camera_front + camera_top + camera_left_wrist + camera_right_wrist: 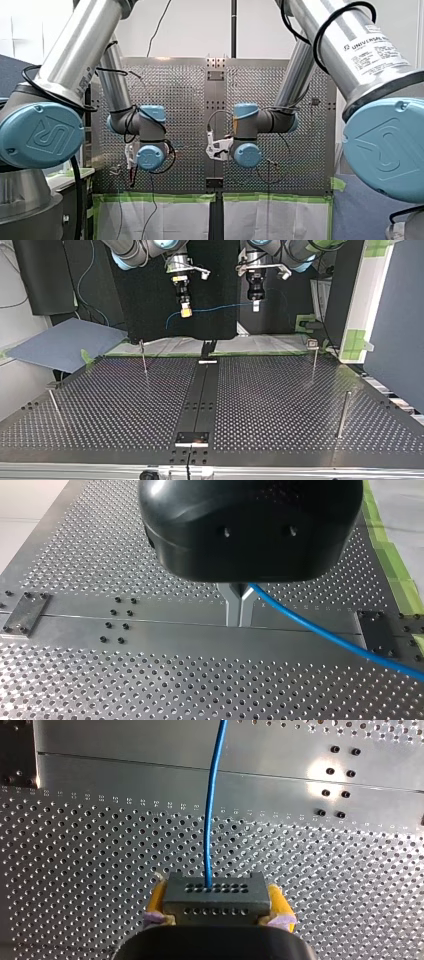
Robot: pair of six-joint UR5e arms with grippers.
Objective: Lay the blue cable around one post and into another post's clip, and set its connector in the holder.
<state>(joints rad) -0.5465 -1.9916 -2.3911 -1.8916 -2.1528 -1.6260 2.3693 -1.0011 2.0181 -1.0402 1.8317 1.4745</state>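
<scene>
**Me:** My right end effector (186,311), at the top view's left, holds one end of the blue cable (220,308). My left end effector (256,305) hangs beside it, and both are well above the bench (280,405).

**Mate:** How does the cable lie?

**Me:** It is strung between the two, and a short tail droops past the right one. Thin posts (144,359) stand on the bench below.

**Mate:** Left wrist view?

**Me:** My metal fingers (233,607) are pinched together on the cable, which trails off sideways over the bench.

**Mate:** Right wrist view?

**Me:** My yellow pads (279,902) clamp the dark connector (215,895), and the cable leaves it straight ahead.

**Mate:** Front view?

**Me:** Both end effectors are too small there for me to tell their grip.
</scene>
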